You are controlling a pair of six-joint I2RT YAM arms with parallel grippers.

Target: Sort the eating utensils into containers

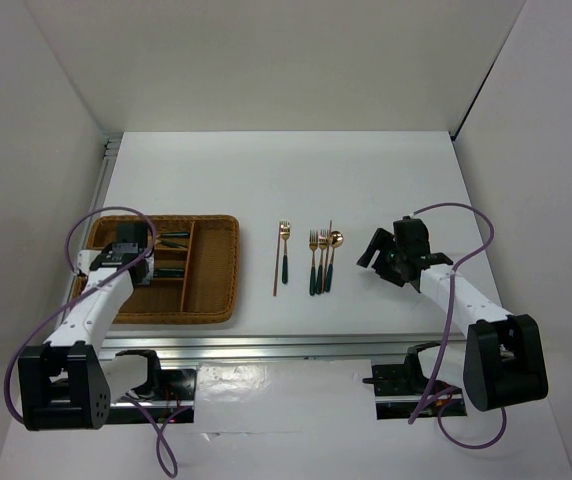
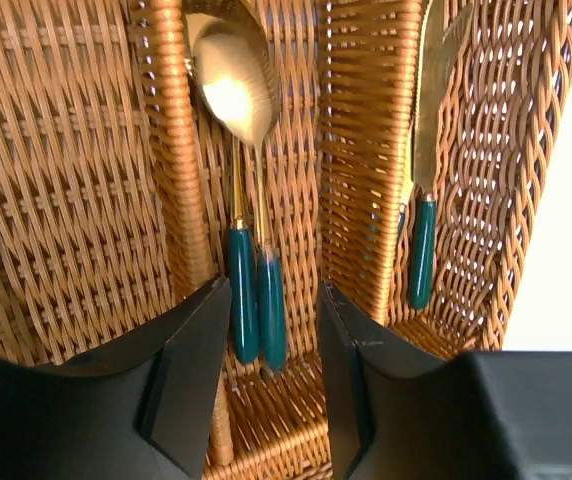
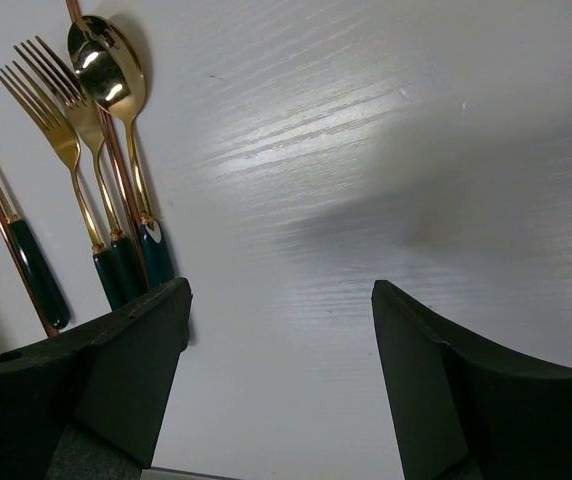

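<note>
Left pincer (image 2: 272, 290), narrowly parted, over spoon handles (image 2: 242, 275) in tray (image 2: 66, 200); right pincer (image 3: 281, 290) wide, forks (image 3: 56, 138) just left

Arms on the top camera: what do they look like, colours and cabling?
Both alike: the left arm and right arm have white links, boxy black motor housings and black wrists. A purple cable loops along each. Jaws are matte black, wedge-shaped.

Wicker tray (image 1: 228, 285) sat on the bench (image 1: 266, 180), left side. One compartment held a gold spoon (image 2: 231, 85) against a second green-handled piece (image 2: 242, 290); a knife (image 2: 422, 250) lay in the next. Loose mid-bench, parallel, heads far: brown stick (image 1: 276, 268), lone fork (image 1: 285, 250), then two forks (image 1: 316, 262) and a second spoon (image 1: 333, 250) bunched together.
</note>
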